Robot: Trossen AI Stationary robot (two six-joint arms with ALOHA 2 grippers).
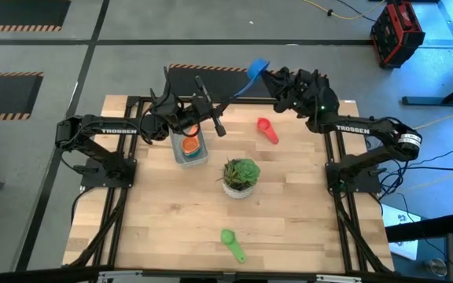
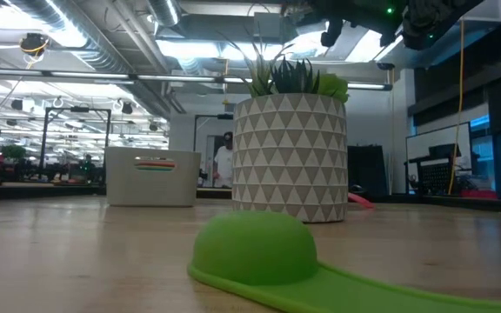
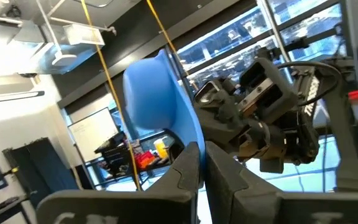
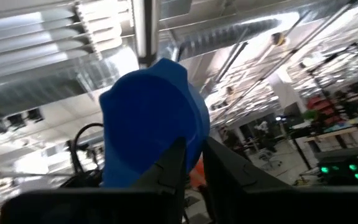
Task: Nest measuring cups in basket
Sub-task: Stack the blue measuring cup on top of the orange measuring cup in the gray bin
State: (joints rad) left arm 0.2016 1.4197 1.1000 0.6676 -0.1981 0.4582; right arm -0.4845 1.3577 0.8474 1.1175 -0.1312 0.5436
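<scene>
I hold the blue measuring cup [image 1: 258,68] high above the worktop [image 1: 171,220], both my right jaws [image 1: 278,77] and left jaws [image 1: 228,101] clenched on it, apparently handing it over toward the basket [image 1: 189,147].

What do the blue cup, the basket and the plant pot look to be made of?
Blue cup: smooth moulded plastic, likely, with soft highlights. Basket: translucent whitish plastic; coloured cups show faintly through its wall. Plant pot: matte white with a grey triangle print, possibly ceramic or plastic; cannot tell which.
</scene>
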